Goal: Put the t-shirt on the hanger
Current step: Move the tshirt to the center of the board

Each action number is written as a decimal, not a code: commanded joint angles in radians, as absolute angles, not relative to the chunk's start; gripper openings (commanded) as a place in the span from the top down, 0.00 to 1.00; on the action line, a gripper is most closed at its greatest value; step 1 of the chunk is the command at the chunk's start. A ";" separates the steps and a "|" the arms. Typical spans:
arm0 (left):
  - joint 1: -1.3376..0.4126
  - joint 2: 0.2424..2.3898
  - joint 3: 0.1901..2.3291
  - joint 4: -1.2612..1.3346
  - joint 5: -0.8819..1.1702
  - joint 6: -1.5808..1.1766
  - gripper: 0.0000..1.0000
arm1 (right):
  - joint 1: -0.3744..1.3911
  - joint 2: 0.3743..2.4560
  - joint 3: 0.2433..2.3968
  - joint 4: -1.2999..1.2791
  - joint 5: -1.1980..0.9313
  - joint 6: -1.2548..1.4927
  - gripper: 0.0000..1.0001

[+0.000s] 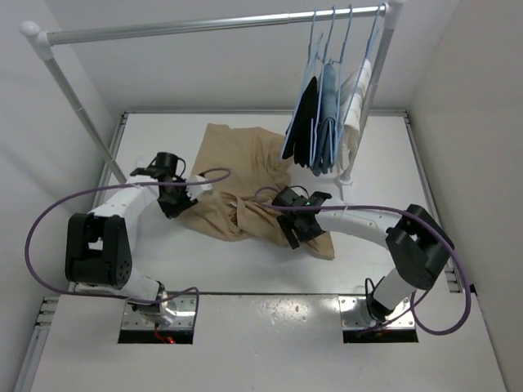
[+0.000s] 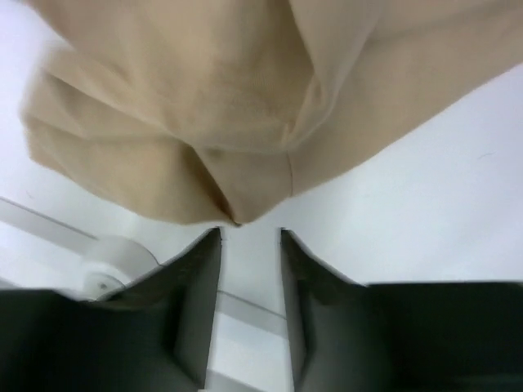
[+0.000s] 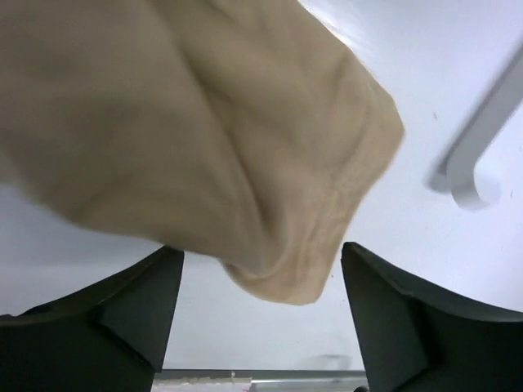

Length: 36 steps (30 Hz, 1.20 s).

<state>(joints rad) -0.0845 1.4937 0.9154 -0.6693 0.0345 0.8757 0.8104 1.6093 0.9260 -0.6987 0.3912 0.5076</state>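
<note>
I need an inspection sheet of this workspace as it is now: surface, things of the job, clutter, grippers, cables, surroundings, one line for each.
Surface: white table, metal strips along its sides.
Job's things: t-shirt lies crumpled at mid-table; no empty hanger made out.
Clutter: nothing seen.
Grippers: left gripper narrowly open, just short of a shirt corner; right gripper wide open, a shirt fold between its fingers, unclamped.
Cables: purple cables loop from both arms and pass over the shirt.
Surroundings: clothes rack at the far edge, hangers with black, blue and white clothes at its right end; white walls.
</note>
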 commanded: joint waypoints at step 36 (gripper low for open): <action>-0.132 1.520 0.971 -0.681 0.278 0.742 1.00 | 0.871 1.697 0.934 -0.354 0.176 0.295 1.00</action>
<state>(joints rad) -0.1375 1.5753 0.9897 -0.6281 0.2657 0.7109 0.8787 1.7546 0.9493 -0.3038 0.1150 0.2607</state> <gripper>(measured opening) 0.017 0.002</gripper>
